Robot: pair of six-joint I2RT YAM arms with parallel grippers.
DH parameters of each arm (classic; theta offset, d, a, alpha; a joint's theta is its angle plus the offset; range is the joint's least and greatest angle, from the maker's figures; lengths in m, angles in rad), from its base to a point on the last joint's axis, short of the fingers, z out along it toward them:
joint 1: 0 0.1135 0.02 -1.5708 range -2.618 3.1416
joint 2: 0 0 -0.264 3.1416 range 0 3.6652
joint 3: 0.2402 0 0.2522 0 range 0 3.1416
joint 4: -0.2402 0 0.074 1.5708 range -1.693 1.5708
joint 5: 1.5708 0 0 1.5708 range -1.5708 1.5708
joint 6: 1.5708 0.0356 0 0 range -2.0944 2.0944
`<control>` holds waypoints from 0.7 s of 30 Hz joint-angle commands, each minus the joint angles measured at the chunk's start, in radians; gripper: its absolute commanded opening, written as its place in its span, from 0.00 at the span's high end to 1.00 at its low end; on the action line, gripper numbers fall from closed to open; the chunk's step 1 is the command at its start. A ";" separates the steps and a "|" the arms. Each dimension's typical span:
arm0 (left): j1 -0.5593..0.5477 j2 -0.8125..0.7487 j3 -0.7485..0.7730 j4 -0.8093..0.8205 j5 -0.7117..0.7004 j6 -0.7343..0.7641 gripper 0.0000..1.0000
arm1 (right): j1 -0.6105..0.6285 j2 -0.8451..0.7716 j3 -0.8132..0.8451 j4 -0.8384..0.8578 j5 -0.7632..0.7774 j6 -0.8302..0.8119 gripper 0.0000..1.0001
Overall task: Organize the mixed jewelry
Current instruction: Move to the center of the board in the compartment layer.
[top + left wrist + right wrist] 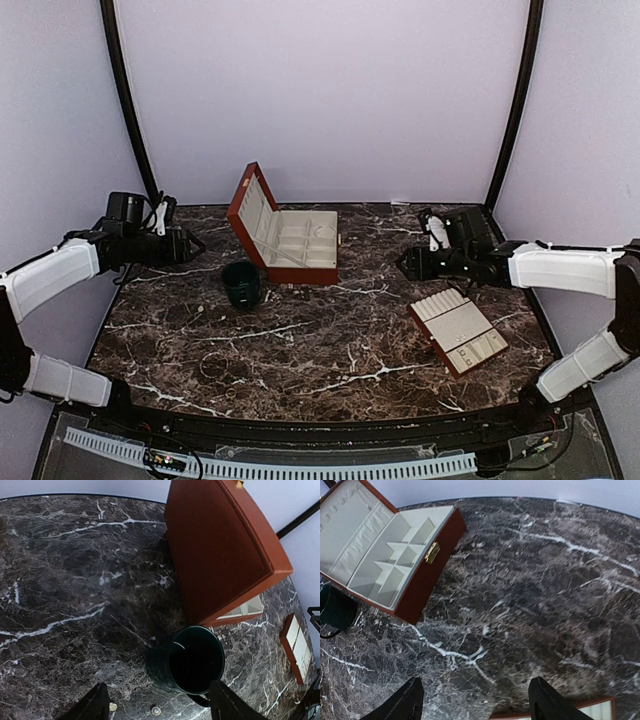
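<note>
step: pre-pick, jewelry pieces [156, 710] loose near dark green cup [159, 666] | left gripper [190, 246], right gripper [408, 265]: both spread, empty | next: lower left onto one piece, pinch precisely

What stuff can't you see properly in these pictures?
- Inside the green cup: left wrist view, too dark to see any contents.
- Two pale jewelry pieces: left wrist view, too small to tell ring from stud.
- The slotted tray: right wrist view, cut off by the bottom edge.
- Compartments of the box: top view, too small to spot anything inside.
</note>
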 commanded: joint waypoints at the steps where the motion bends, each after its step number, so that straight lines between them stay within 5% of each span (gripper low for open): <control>1: -0.029 0.036 0.032 0.018 0.061 0.049 0.32 | 0.095 0.029 0.023 -0.138 0.087 0.042 0.33; 7: -0.033 0.053 0.024 0.063 0.034 0.070 0.37 | 0.158 0.007 -0.023 -0.291 0.151 0.106 0.53; 21: -0.033 0.009 -0.010 0.061 -0.026 0.072 0.38 | 0.184 0.017 -0.070 -0.331 0.203 0.105 0.80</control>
